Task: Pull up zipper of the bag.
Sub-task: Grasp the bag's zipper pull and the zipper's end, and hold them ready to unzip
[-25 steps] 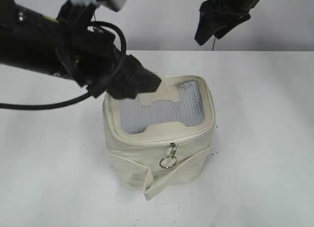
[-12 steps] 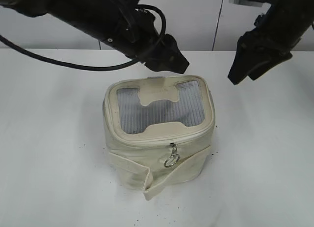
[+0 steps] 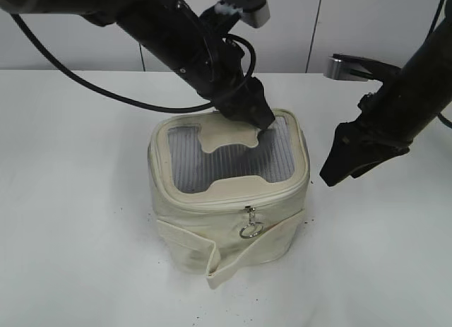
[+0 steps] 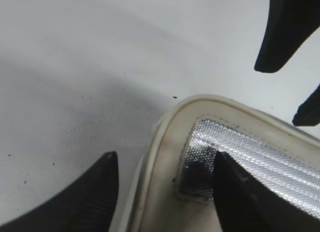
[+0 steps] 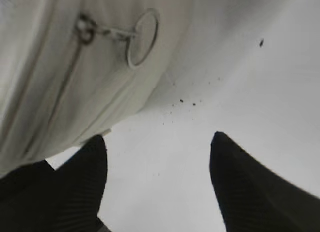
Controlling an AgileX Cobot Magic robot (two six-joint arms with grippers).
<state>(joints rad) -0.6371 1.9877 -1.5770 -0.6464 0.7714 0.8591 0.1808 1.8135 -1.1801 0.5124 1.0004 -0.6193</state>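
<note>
Sitting at the frame's centre on the white desk (image 3: 78, 200), the small boxy cream-white soft bag (image 3: 229, 193) now has the left pincer (image 3: 265, 126) down on its grey mesh top panel (image 3: 226, 161), where half a second ago it hovered behind. The right pincer (image 3: 332, 177) has dropped to the bag's right side; both stand open, empty. This looks like bracing before a pull. The cream zipper track (image 3: 240, 198) rings the rim; a silver ringed pull (image 5: 140, 34) hangs slack.

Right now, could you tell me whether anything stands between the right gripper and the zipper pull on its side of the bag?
Nothing visible does: the open right gripper faces the ringed zipper pull on the bag, with only bare table between.
</note>
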